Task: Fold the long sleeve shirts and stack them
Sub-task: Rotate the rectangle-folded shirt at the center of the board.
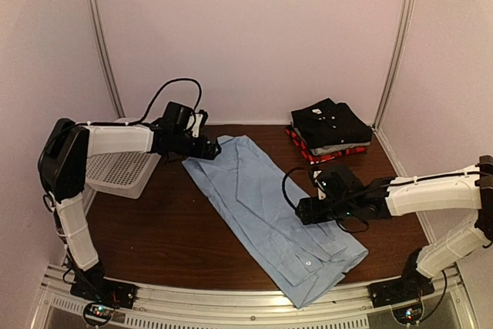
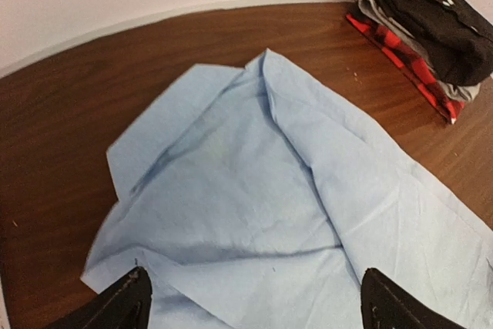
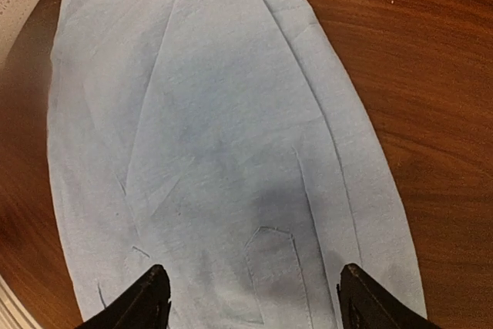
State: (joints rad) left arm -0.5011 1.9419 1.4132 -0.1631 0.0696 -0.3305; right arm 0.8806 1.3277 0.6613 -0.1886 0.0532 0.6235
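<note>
One light blue shirt (image 1: 266, 209) lies spread flat across the middle of the table (image 1: 169, 229), running aslant from the far left to the near right edge, with folded edges along its length. Three folded shirts sit stacked at the far right corner, well apart from it: a black shirt (image 1: 333, 121) on top, a grey shirt (image 1: 343, 148) under it, a plaid shirt (image 1: 306, 146) at the bottom. The left gripper (image 1: 209, 149) hangs at the blue shirt's far end, fingers wide apart with nothing between them; the right gripper (image 1: 304, 210) hangs over its near half, fingers likewise apart. A white mesh basket (image 1: 115, 173) stands at the far left, partly behind the left arm, so I cannot tell what it holds. The table is dark wood, with pale walls on three sides
</note>
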